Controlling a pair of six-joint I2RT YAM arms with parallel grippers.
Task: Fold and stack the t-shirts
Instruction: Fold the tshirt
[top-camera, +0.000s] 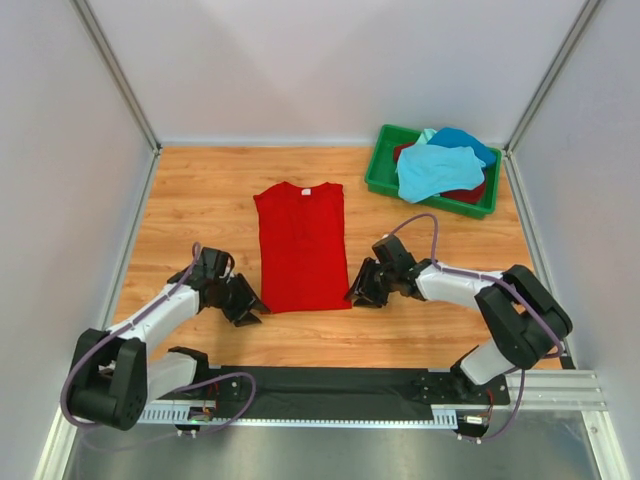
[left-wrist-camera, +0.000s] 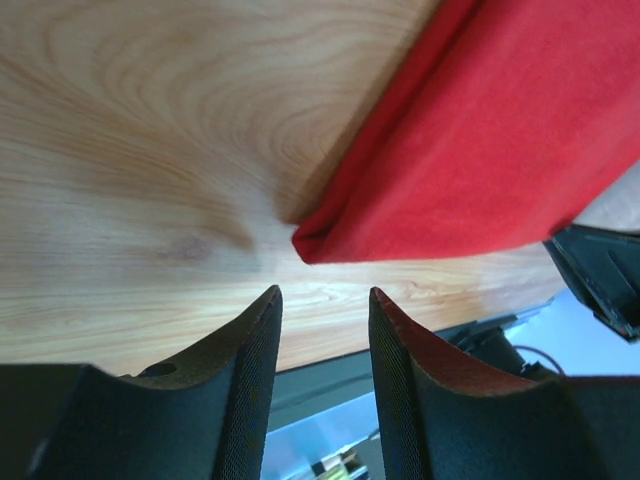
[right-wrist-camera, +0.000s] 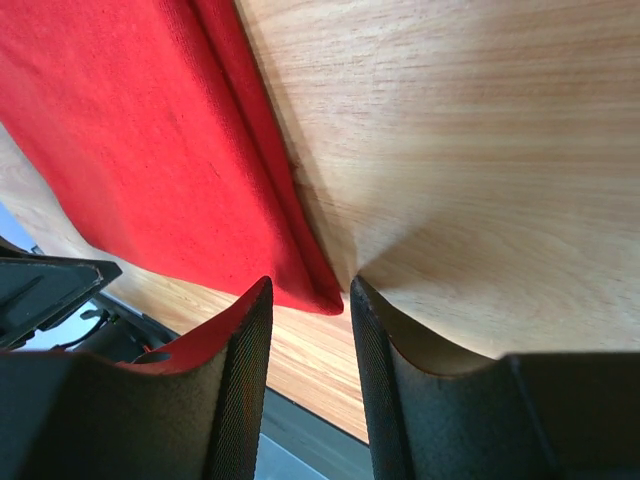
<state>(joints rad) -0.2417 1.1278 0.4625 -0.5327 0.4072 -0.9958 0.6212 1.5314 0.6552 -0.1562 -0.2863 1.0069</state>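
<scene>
A bright red t-shirt lies flat on the wooden table, folded into a long strip with its collar at the far end. My left gripper sits just off its near left corner, jaws open and empty. My right gripper is at the near right corner, also open with that corner between its fingers. More t-shirts, a light turquoise one, a blue one and a dark red one, are heaped in a bin.
A green plastic bin stands at the back right of the table. Grey walls close in the table on three sides. A black strip runs along the near edge between the arm bases.
</scene>
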